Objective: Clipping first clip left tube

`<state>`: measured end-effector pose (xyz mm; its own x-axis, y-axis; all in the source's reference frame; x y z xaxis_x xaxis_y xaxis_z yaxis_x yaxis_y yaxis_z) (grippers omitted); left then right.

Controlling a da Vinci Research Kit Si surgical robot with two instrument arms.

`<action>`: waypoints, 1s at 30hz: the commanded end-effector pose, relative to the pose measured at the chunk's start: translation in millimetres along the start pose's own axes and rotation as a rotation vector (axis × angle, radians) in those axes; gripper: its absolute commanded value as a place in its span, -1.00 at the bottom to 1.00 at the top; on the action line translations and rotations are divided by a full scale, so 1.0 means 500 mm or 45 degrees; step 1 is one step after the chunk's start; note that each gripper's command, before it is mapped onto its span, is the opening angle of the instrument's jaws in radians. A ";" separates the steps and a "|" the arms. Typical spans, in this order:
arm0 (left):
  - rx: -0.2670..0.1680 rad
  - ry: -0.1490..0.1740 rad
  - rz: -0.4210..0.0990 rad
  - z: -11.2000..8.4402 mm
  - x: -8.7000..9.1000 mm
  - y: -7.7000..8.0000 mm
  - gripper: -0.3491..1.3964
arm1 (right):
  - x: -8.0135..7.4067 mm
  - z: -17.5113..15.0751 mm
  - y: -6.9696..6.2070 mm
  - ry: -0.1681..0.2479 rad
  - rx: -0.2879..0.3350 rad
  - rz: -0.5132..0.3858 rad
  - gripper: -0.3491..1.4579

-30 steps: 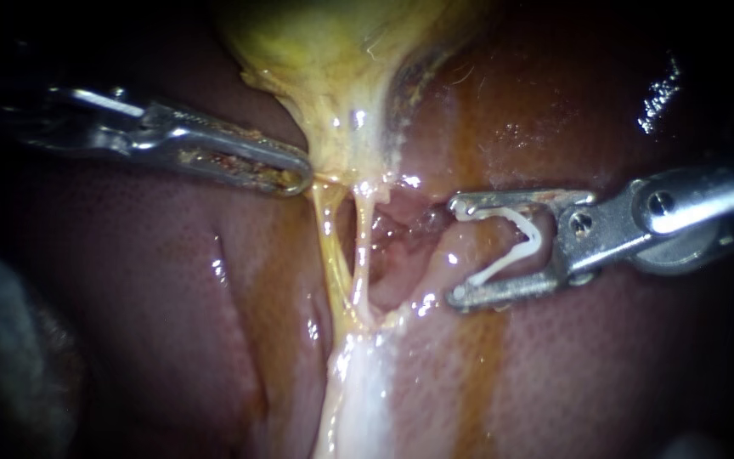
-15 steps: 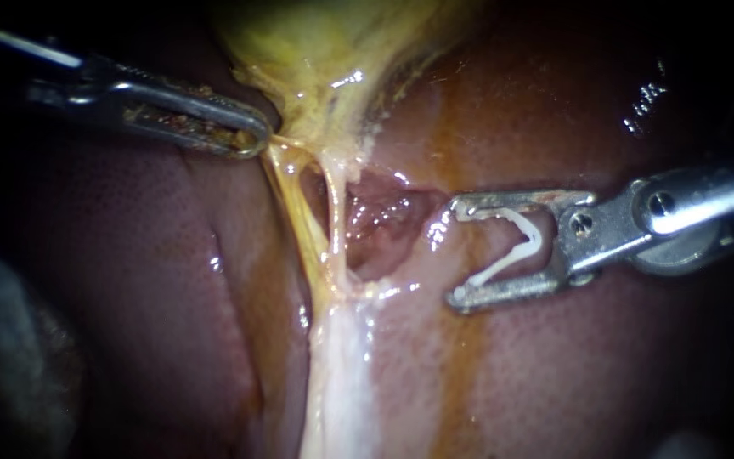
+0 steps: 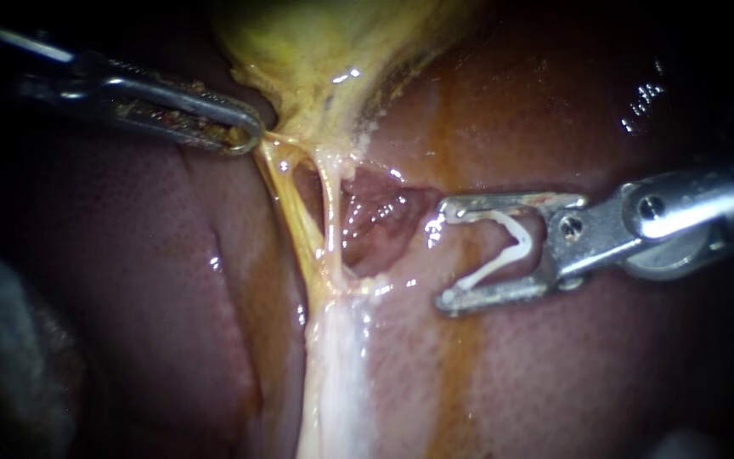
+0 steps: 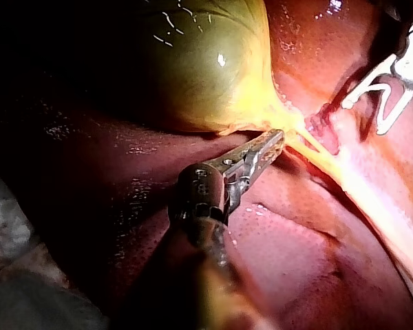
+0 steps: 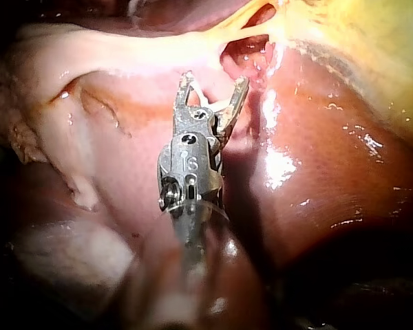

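Two tubes run down from the gallbladder (image 3: 333, 51) toward 6 o'clock. The left tube (image 3: 286, 200) sits near centre, just at 9 o'clock of the right tube (image 3: 330, 212). We find the left instrument (image 3: 248, 136) at 10 o'clock, its claw closed on gallbladder tissue, drawing both taut. The right instrument (image 3: 442, 255), at 3 o'clock, carries an open white clip (image 3: 503, 246) seated across its wide-spread claw, clear of both tubes. Risk, in our judgement: coming from 3 o'clock, the clip meets the right tube first and may take it, or both. Excess pull could tear them.

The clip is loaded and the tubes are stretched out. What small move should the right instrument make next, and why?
Probably ease the right instrument toward the left tube until the open clip straddles it. The clip sits short of it, over the liver, while the left instrument holds the gallbladder taut.
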<state>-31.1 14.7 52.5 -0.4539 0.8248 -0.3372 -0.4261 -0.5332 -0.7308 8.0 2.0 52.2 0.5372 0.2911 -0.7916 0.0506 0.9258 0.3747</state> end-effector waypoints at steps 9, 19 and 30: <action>0.005 0.002 0.000 0.0010 -0.0001 0.0000 -1.00 | 0.0048 0.0069 0.0009 0.041 0.012 0.115 -0.06; 0.008 0.004 -0.001 0.0016 -0.0002 0.0001 -1.00 | 0.0078 0.0135 0.0018 0.090 0.045 0.266 -0.07; 0.008 0.004 -0.001 0.0017 -0.0001 0.0001 -1.00 | 0.0070 0.0184 0.0020 0.109 0.084 0.340 -0.08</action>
<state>-31.7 14.4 53.0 -0.4515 0.8255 -0.3386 -0.4308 -0.5341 -0.7274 17.8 1.7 54.4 0.4649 0.5482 -0.6952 -0.0268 0.7936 0.6078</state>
